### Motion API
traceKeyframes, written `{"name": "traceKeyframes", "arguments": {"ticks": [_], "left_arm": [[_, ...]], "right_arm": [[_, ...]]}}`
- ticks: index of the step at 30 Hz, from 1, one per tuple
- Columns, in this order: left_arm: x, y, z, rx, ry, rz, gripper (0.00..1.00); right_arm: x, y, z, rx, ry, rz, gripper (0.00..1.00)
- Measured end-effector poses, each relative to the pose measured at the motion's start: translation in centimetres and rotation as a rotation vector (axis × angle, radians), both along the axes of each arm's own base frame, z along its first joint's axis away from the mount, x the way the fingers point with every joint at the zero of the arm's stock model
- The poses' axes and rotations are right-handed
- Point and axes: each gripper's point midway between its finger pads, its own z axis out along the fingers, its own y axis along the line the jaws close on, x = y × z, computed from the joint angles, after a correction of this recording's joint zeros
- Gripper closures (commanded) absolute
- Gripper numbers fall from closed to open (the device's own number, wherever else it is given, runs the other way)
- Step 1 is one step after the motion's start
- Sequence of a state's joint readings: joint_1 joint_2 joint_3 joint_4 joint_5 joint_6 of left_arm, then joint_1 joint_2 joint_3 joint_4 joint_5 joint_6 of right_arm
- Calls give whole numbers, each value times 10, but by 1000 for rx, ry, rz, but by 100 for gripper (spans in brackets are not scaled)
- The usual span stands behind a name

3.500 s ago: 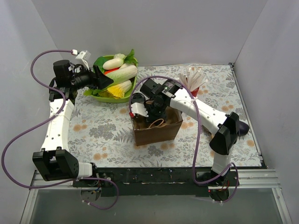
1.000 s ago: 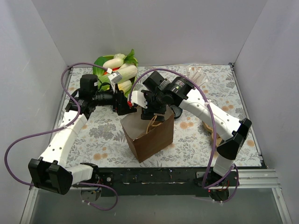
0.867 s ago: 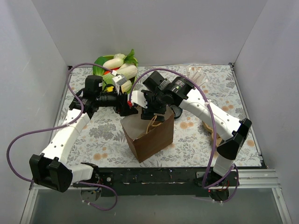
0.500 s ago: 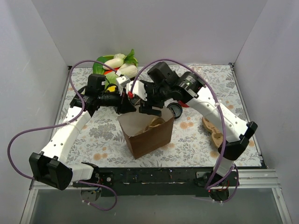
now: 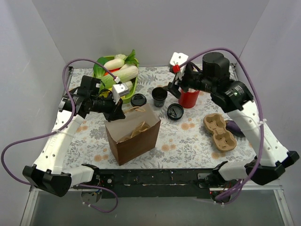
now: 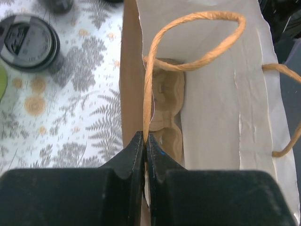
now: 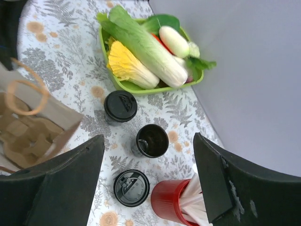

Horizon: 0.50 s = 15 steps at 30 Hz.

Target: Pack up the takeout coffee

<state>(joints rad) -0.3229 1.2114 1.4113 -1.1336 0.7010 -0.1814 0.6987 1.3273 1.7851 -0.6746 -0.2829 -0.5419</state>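
The takeout coffee [image 5: 138,100] [image 7: 120,106] [image 6: 29,36], a small black cup with its lid on, stands behind the brown paper bag [image 5: 134,136], near the green basket. My left gripper [image 5: 117,112] [image 6: 145,139] is shut on the bag's twine handle [image 6: 188,28] at the bag's back left rim. A tan pulp carrier [image 6: 164,113] lies inside the bag. My right gripper [image 5: 173,88] [image 7: 149,141] hangs open above an uncovered black cup [image 5: 160,96] [image 7: 152,140], holding nothing. A loose black lid [image 5: 175,111] [image 7: 131,187] lies beside that cup.
A red cup of white sticks [image 5: 189,98] [image 7: 176,202] stands right of the open cup. A second pulp carrier [image 5: 219,132] lies at the right with a purple thing [image 5: 233,127] behind it. The green basket of vegetables [image 5: 134,87] [image 7: 141,87] sits at the back left.
My left gripper has closed on the bag's handle, and the bag has shifted left and nearer. My right arm has lifted off the bag and swung back right, uncovering the cups.
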Motion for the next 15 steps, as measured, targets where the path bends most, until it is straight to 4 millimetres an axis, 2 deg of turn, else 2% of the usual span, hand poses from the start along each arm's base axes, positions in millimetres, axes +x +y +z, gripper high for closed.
{"name": "traceKeyframes", "arguments": {"ticks": [3,6,8,10,12,15], "left_arm": [[-11,14,-1,67,-3,15,100],[-19,30,-1,136,-41,41,100],[-23,42,-2,180,-79,61,100],[-29,51,-7,211,-95,74,100],[-34,60,-14,251,-102,87,100],[-37,70,-25,302,-96,109,100]], "right_arm": [[31,5,-26,17,64,-41,17],[58,17,-85,-39,155,-49,14],[62,21,-133,-106,239,-41,14],[62,25,-171,-160,311,-21,14],[63,29,-192,-188,356,-1,15],[68,37,-211,-203,390,23,14]]}}
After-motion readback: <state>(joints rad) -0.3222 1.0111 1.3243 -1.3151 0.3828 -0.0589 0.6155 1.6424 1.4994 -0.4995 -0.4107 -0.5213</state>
